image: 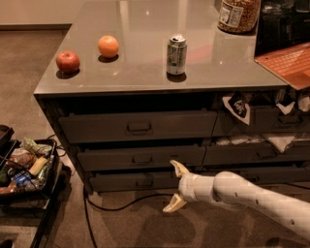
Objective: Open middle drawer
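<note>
The gripper point(175, 187) hangs with its fingers spread wide and nothing between them, below and to the right of the middle drawer point(106, 158). Its upper fingertip is near that drawer's lower edge. A can point(176, 54) stands on the countertop point(135, 70) above the drawer.

gripper point(169, 187) cream, low before drawers | middle drawer point(111, 159) dark grey | apple point(68, 61) red | orange point(108, 46) orange | can point(176, 54) green-white

- The pincer point(175, 188), lower centre, fingers spread; its arm point(261, 198) runs off the lower right edge.
- The jar point(238, 14) at the upper right of the table point(135, 72): top cut off by the frame.
- The middle drawer point(106, 159): inside hidden behind its front.
</note>
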